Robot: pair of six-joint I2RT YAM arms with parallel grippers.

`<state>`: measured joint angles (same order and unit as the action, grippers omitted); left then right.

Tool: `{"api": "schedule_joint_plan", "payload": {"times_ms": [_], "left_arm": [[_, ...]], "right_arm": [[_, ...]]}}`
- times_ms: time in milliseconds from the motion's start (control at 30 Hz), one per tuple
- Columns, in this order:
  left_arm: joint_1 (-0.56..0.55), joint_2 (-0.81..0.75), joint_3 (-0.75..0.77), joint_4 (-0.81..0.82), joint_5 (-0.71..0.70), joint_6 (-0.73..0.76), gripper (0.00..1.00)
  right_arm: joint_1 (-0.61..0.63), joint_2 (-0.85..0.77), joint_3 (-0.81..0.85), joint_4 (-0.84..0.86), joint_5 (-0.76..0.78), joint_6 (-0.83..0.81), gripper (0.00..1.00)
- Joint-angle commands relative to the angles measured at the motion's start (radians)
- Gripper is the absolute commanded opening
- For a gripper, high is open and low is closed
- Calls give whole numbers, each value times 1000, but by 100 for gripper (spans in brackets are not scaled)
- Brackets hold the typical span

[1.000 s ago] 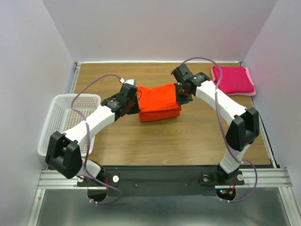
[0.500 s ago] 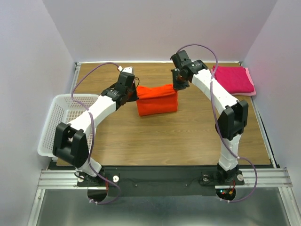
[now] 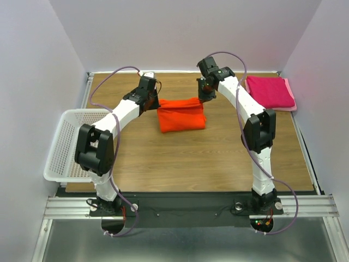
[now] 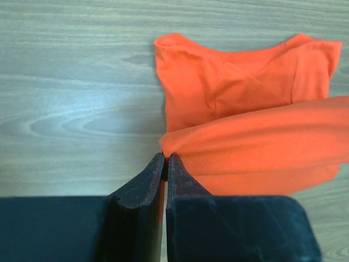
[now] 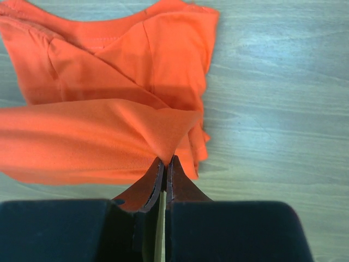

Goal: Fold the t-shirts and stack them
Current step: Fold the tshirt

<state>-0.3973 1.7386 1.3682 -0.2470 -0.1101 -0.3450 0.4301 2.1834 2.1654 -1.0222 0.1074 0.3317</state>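
Progress is judged to be near the halfway mark. The magenta t-shirt (image 3: 270, 91) is seen already folded into a flat rectangle. It lies well apart from the right gripper (image 5: 164, 162), on that gripper's outer side, at the far corner of the table (image 3: 163, 158).

The orange t-shirt (image 3: 181, 114) is in mid-fold and is pinched at both ends of one edge. The left gripper (image 4: 165, 161) is closed tightly on the left corner of the raised fold, and the right gripper is closed tightly on the right corner. The raised band of cloth is stretched between the two sets of fingertips. The rest of the garment, with neckline and sleeves turned inward, lies on the wood beneath and beyond the fingertips in both wrist views.

Remaining work is estimated as follows. The held edge must be laid over the lower layers so that the fold is closed. The orange bundle must then be stacked with the magenta one. Whether a further fold is needed cannot be settled, since the lower layers are partly hidden by the raised band. The white basket (image 3: 65, 142), well behind the left gripper beside its arm, is not involved at this stage.

No brand, label or writing can be read on either garment, on the basket or on the gripper fingers.
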Motion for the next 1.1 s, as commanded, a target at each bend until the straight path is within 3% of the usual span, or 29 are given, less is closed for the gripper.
{"api": "schedule_joint_plan", "payload": {"times_ms": [0, 367, 1067], "left_arm": [[41, 35, 69, 3, -57, 63, 0], [49, 122, 140, 40, -43, 112, 0], [64, 210, 114, 186, -82, 130, 5]], "right_arm": [[-56, 27, 63, -4, 32, -22, 1], [-91, 79, 40, 51, 12, 9, 1], [-126, 191, 105, 117, 0, 61, 2]]}}
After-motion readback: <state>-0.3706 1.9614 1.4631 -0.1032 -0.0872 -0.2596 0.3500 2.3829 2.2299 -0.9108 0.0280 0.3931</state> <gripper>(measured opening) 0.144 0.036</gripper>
